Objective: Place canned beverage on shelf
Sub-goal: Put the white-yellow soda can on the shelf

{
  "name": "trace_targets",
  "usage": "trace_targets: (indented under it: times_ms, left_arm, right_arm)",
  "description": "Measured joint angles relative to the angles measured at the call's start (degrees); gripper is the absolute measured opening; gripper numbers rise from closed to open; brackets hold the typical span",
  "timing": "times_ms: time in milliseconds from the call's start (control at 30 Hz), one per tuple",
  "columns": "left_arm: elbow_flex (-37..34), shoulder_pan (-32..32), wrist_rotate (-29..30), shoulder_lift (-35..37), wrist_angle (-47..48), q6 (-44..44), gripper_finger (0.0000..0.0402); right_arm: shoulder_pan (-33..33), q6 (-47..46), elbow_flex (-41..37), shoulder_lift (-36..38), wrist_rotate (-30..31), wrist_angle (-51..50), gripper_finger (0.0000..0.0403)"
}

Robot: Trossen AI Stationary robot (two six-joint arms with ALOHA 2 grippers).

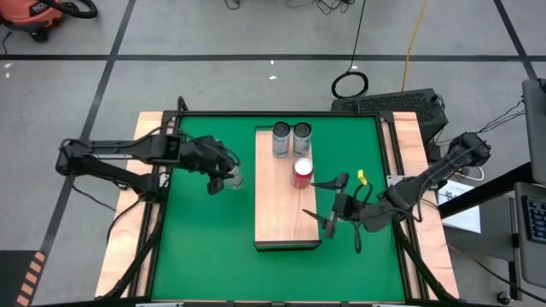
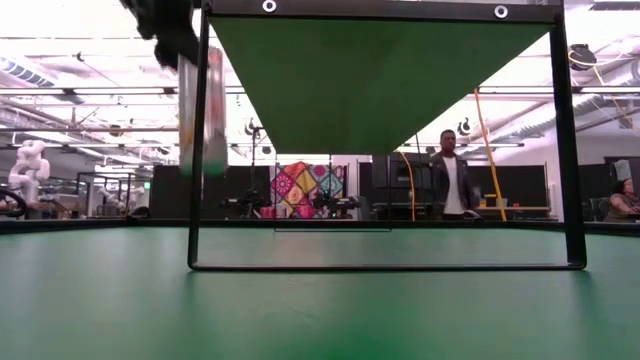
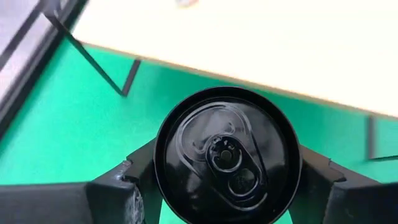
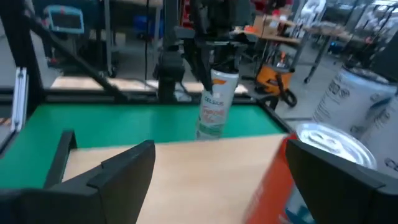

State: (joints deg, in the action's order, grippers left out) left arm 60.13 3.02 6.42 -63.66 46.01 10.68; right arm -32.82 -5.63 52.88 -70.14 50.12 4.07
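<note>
Pale can rides in my left gripper, clamped at both sides and lifted off the green table, just beside the shelf.

I judge the main risk is the shelf's near edge: come across too low and the can's base catches the board, tilting in my fingers or slipping free. Three cans already crowd the far end, a red one and two silver, so setting down too close could knock them over. My right gripper hangs spread open over the shelf's other edge, beside the red can, and could get in the way.
</note>
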Motion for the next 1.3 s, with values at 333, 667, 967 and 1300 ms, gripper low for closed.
trace_targets:
  times_ms: [333, 667, 967, 1300]
  left_arm:
    - [13.9, -8.2, 7.9, 0.0, 4.7, 9.9, 0.0235]
    - [17.8, -15.1, 13.8, -1.6, -3.7, 14.4, 0.0235]
    - [17.8, -20.8, 18.1, -7.6, -13.1, 15.9, 0.0235]
    - [17.7, -23.2, 21.1, -12.5, -22.2, 16.0, 0.0235]
  right_arm:
    - [0.9, 13.0, 0.1, -9.4, 5.3, 25.3, 0.035]
    - [3.8, 19.4, 9.1, -17.0, 4.3, 28.6, 0.035]
    - [5.5, 15.5, 20.0, -19.8, 2.5, 13.4, 0.035]
    - [8.2, 10.7, 22.0, -19.8, -0.9, 6.3, 0.0348]
